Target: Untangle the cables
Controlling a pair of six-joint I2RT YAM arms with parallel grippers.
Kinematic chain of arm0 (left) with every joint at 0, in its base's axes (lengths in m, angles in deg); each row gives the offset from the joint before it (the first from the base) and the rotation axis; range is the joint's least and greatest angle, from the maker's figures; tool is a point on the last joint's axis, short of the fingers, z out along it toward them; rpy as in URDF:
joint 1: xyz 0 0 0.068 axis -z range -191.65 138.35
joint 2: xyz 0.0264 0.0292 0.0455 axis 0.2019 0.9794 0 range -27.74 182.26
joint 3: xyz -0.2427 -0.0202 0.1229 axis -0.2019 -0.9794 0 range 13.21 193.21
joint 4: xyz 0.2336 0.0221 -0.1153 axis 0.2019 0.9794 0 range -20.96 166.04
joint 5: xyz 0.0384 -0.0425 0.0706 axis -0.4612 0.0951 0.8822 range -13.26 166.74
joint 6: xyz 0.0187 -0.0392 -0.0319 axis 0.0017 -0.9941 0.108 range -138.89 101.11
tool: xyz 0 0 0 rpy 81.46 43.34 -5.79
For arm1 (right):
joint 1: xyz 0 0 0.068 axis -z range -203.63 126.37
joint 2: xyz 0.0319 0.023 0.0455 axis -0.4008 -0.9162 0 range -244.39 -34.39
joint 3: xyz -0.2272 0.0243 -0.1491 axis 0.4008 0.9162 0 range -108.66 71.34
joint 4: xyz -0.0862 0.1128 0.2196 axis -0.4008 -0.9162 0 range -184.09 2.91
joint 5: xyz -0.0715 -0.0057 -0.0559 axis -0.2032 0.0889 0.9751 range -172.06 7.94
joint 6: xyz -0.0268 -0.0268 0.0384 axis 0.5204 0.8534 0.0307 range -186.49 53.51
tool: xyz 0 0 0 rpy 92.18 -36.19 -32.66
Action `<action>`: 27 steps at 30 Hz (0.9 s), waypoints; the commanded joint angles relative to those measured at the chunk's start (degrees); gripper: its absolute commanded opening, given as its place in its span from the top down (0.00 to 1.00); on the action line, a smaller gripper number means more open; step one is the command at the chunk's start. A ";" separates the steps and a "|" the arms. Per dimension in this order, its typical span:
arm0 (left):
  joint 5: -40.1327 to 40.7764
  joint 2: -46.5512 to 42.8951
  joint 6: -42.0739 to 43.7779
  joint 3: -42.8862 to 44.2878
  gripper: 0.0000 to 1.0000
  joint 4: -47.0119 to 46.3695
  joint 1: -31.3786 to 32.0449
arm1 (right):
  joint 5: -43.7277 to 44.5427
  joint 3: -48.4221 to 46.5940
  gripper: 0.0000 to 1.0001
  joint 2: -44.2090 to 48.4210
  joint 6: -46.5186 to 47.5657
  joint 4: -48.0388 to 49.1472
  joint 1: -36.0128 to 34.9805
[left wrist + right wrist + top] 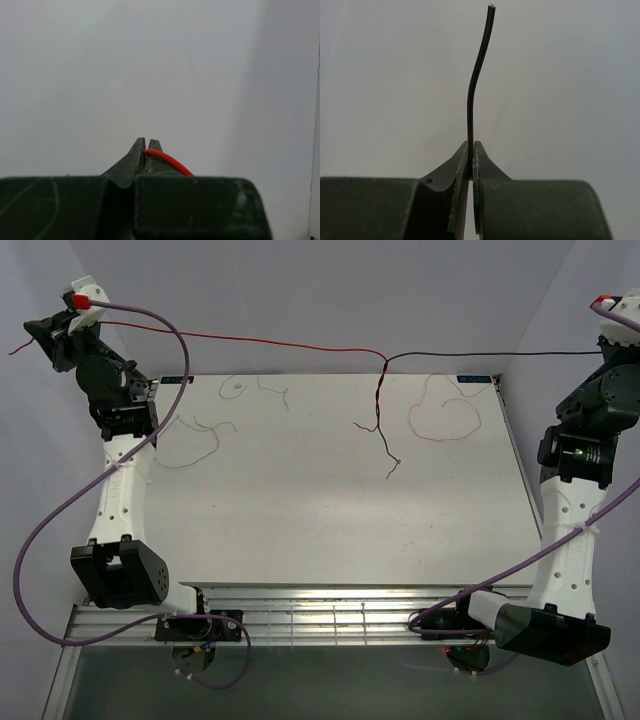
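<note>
Our left gripper (146,146) is shut tight on the red wire (169,161), which curls out to the right from the very tips. Our right gripper (471,148) is clamped on the black wire (472,95), and a short free end stands up past the pinch.

In the top view, the two wires run in from the raised arms and meet at a tangle (383,362) above the far edge of the table (300,530). Below it, their twisted tails (382,430) hang in the air above the surface.

Both spans look nearly straight, so we judge there is little slack left. Drawing the arms further apart could cinch the tangle tighter instead of opening it. It could also pull a wire out of its grip. The red one looks more at risk, because it is held right at the fingertips with little length showing beyond them.

A hard pull might stretch or damage wire this thin. If the tangle shifts sideways, the tails would swing above the table, clear of the pale red strand (445,418) looped on it. The finer strands (190,440) on the left lie well apart.
</note>
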 commanded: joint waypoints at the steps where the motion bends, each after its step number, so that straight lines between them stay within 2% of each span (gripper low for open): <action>1: -0.83 -1.95 1.23 -0.96 1.00 -3.33 -2.39 | 1.60 1.64 0.92 1.46 4.95 6.17 1.19; 7: -0.92 2.26 -1.93 -1.66 1.00 -2.72 -7.48 | 1.78 6.92 0.92 1.90 12.33 12.14 2.42; 10: 0.83 3.59 -5.10 0.27 1.00 -1.22 -10.56 | 1.60 6.66 0.92 0.94 12.33 12.14 3.22; 14: -0.65 3.24 -5.98 0.01 1.00 0.37 -11.79 | 1.08 6.39 0.92 -0.82 12.24 12.14 3.31; 27: 0.05 5.08 -5.36 -1.84 1.00 -2.01 -15.84 | -0.60 6.83 0.92 -3.90 10.93 12.14 8.05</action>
